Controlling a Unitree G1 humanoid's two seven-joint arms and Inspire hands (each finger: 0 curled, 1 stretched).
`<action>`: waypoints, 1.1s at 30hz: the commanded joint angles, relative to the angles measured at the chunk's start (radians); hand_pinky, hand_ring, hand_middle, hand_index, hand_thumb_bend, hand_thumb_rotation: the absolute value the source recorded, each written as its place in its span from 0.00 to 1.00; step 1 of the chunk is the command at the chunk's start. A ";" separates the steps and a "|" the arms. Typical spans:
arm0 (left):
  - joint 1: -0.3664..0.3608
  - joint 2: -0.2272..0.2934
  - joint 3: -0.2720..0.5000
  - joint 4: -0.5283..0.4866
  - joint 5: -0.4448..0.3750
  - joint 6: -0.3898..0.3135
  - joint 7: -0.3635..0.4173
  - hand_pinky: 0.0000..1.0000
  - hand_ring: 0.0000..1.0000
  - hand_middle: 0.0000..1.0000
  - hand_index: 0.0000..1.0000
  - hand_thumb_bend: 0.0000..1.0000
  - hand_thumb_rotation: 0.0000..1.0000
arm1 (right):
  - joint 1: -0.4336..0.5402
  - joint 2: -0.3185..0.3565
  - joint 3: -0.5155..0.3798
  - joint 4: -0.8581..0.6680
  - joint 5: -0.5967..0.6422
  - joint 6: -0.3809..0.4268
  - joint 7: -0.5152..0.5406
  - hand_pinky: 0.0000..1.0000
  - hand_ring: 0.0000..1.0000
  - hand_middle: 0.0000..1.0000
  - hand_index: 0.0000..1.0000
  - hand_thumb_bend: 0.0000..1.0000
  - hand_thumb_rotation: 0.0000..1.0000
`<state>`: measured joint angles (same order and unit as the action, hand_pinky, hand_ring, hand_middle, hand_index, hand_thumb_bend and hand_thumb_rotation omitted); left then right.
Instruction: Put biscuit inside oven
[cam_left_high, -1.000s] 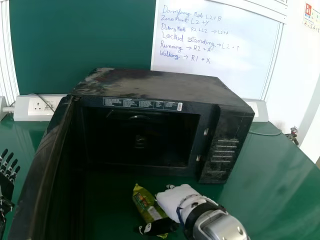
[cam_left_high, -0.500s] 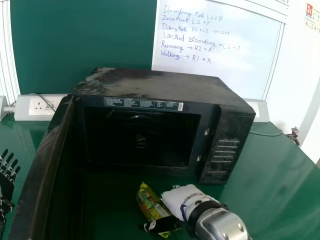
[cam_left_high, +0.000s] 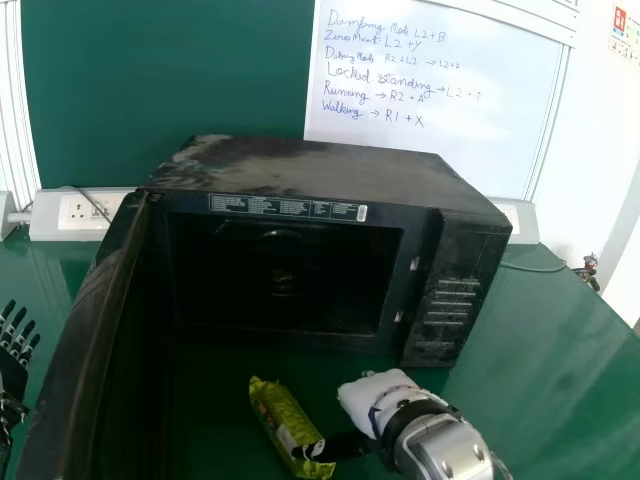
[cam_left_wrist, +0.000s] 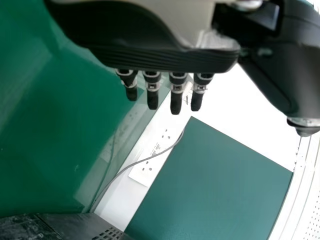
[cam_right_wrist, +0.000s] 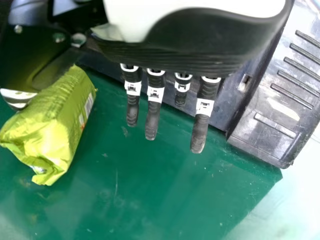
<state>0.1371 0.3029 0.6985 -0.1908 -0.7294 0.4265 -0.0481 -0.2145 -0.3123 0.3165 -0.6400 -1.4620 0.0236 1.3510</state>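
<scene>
1 biscuit packet (cam_left_high: 283, 418) before oven (cam_left_high: 310, 170) | my right hand (cam_left_high: 372, 392) open, thumb at packet, gripping nothing | my left hand (cam_left_high: 12, 375) open, empty, left of oven

A flat dark-green board (cam_left_high: 170, 90) stands beside a pale-framed rectangular whiteboard (cam_left_high: 440, 155) with blue handwriting; below, white plastic socket trunking (cam_left_high: 55, 232) meets a glossy green tabletop (cam_left_high: 560, 350) (pale light gleams across its right side).

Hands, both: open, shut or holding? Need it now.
Left hand: open, fingers straight, holding nothing.
Right hand: open, fingers straight, thumb at the biscuit pack but no grip on it.
</scene>
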 joint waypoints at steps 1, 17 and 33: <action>-0.005 0.008 0.005 -0.005 -0.012 0.004 -0.009 0.72 0.77 0.82 0.81 0.75 0.12 | -0.013 0.008 -0.002 0.013 -0.004 0.006 -0.005 0.50 0.64 0.73 0.82 1.00 0.45; 0.002 0.003 0.008 -0.029 -0.011 0.015 0.011 0.71 0.77 0.81 0.80 0.76 0.11 | 0.027 0.084 0.043 0.015 -0.073 0.028 -0.052 0.35 0.52 0.64 0.84 1.00 0.46; 0.011 -0.010 -0.006 -0.065 0.001 0.015 0.052 0.71 0.75 0.78 0.76 0.74 0.12 | 0.087 0.162 0.091 -0.004 -0.104 0.021 -0.125 0.34 0.51 0.65 0.81 0.98 0.52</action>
<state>0.1483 0.2957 0.6973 -0.2367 -0.7263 0.4358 0.0010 -0.1344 -0.1572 0.4027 -0.6511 -1.5599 0.0432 1.2421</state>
